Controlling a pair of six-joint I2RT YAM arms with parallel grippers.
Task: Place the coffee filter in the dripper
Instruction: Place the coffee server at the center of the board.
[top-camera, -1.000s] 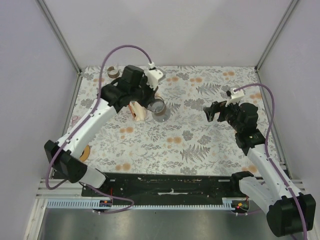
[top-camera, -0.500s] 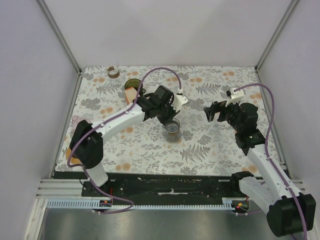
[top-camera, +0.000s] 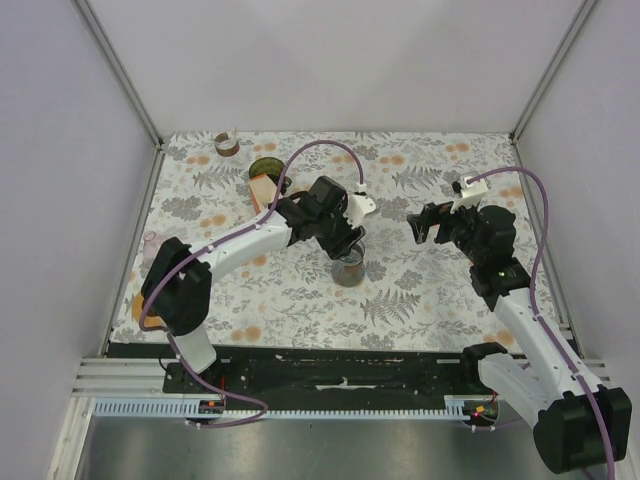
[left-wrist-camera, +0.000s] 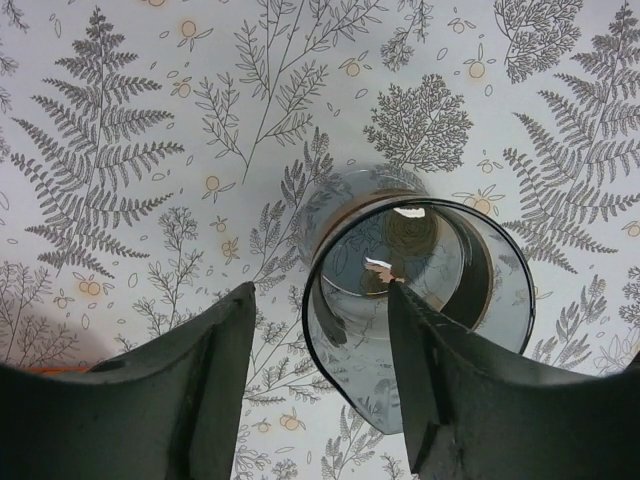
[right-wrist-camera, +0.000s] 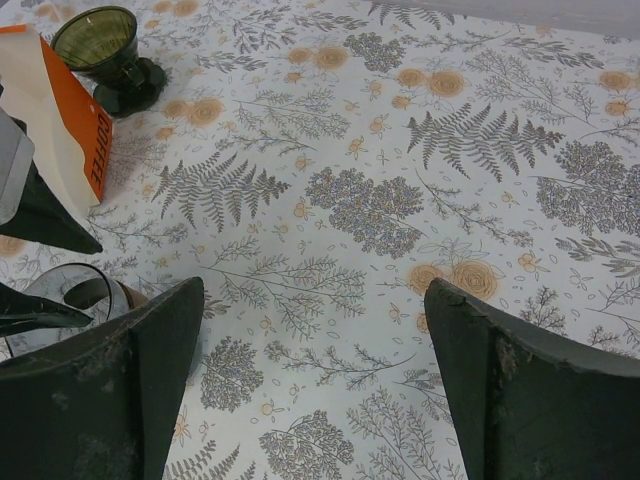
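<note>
The dark green glass dripper (top-camera: 265, 167) (right-wrist-camera: 98, 43) stands at the back left of the table. Leaning beside it is a white and orange coffee filter pack (top-camera: 263, 189) (right-wrist-camera: 62, 112). A clear glass server (top-camera: 348, 268) (left-wrist-camera: 420, 290) stands upright mid-table. My left gripper (top-camera: 345, 244) (left-wrist-camera: 320, 292) is over it, jaws apart and straddling its near wall, one finger outside and one inside. My right gripper (top-camera: 424, 226) (right-wrist-camera: 312, 290) hangs wide open above the cloth to the right, with nothing between its fingers.
A small roll of tape (top-camera: 227, 144) sits at the back left corner. An orange object (top-camera: 138, 305) shows partly behind the left arm near the left edge. Grey walls and metal posts enclose the floral tablecloth (top-camera: 420, 300).
My left arm has carried the glass server from near the filter pack to mid-table and then opened its jaws off the rim. The right arm has not moved.
</note>
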